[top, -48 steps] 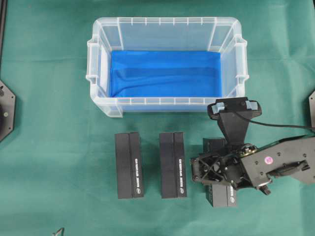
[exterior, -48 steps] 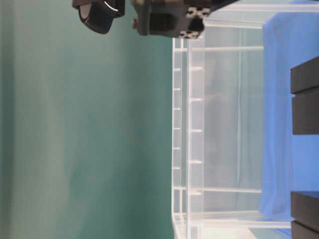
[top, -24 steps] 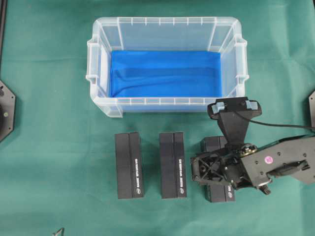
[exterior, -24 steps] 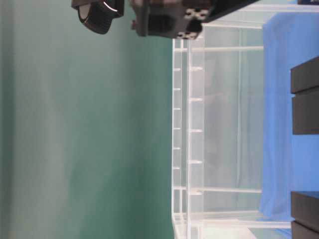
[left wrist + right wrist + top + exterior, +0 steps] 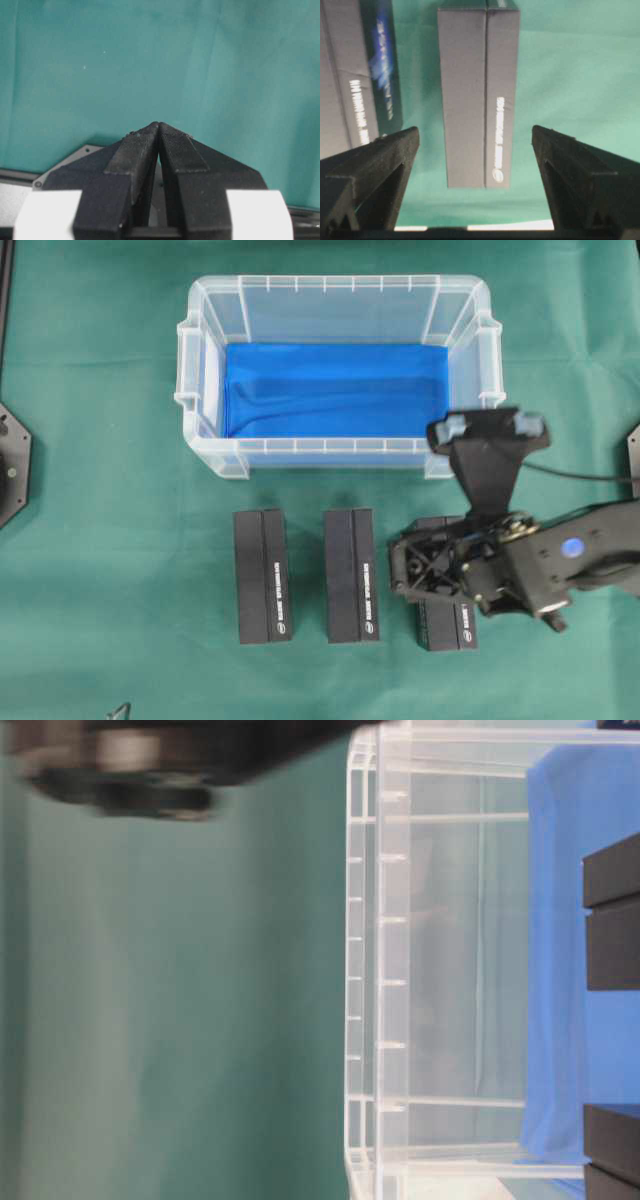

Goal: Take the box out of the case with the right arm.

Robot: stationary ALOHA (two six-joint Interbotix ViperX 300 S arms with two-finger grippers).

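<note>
Risen clear of the third box [image 5: 446, 612], the right arm [image 5: 545, 565] holds its fingers [image 5: 570, 172] apart.

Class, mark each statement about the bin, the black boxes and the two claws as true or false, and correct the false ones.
1. The clear bin holds one black box. False: only the blue cloth lies in it.
2. Three black boxes lie on the green table cover in front of the bin. True: left box, middle box, right box.
3. The right claw is shut on a box. False: it is open, holding nothing.
4. The left claw is shut. True.
5. The right arm partly covers the right box in the overhead view. True.
6. The boxes are stacked on each other. False: they lie side by side, apart.
</note>
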